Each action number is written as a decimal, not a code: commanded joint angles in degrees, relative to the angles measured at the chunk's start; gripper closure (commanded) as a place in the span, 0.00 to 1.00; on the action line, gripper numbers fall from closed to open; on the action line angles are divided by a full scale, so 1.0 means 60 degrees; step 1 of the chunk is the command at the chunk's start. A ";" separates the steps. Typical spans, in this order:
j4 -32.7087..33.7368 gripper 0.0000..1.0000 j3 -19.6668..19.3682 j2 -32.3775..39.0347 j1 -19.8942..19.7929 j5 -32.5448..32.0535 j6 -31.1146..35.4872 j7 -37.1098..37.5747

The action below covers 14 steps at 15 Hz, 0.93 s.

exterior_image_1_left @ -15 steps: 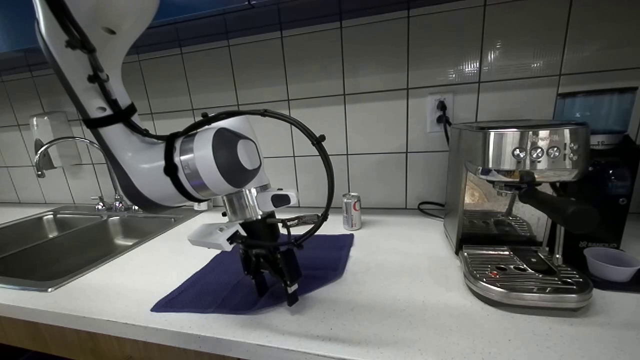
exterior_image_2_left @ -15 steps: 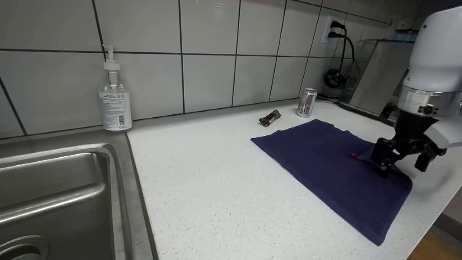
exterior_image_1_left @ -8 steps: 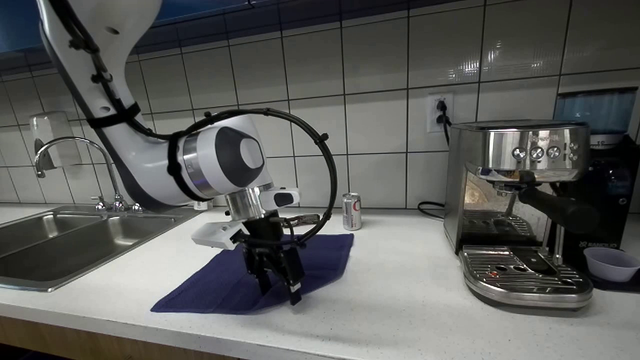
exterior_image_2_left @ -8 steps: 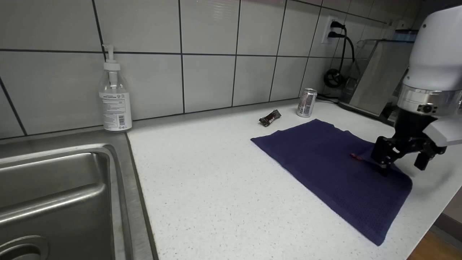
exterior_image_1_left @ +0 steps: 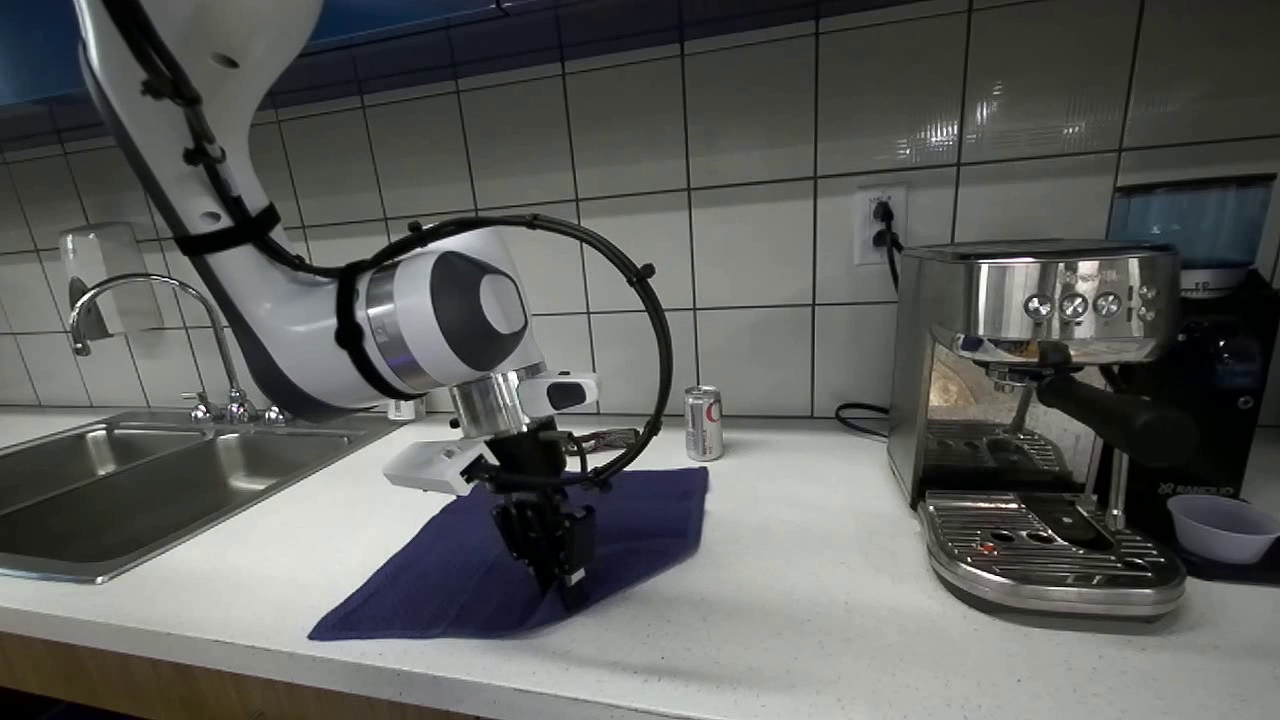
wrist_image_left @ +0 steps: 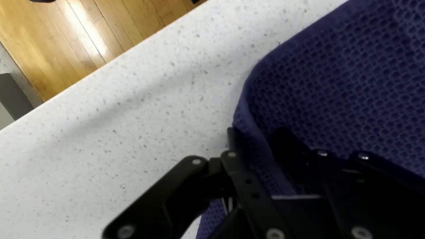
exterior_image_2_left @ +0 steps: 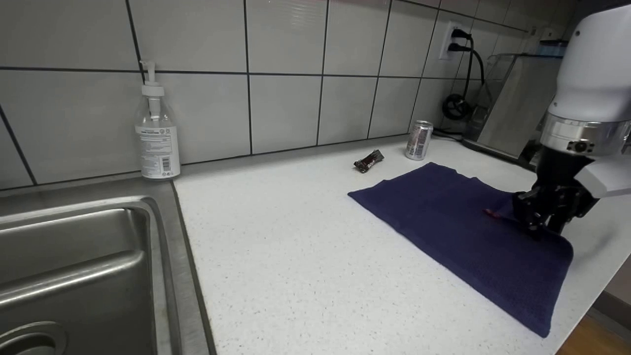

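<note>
Fingers [wrist_image_left: 240, 172], 1 pair: still drawing together; they have dark-blue cloth [exterior_image_2_left: 468, 241] between them; hold not yet established.

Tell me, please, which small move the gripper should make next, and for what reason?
I would probably close the gripper a little more before any lift. In the wrist view, an edge of the dark blue cloth runs between its fingers, one on each side, but I cannot tell whether they pinch it firmly.
</note>
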 commanded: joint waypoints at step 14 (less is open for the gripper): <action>0.0013 0.99 -0.0112 -0.0273 0.0321 -0.0201 0.0035 0.0332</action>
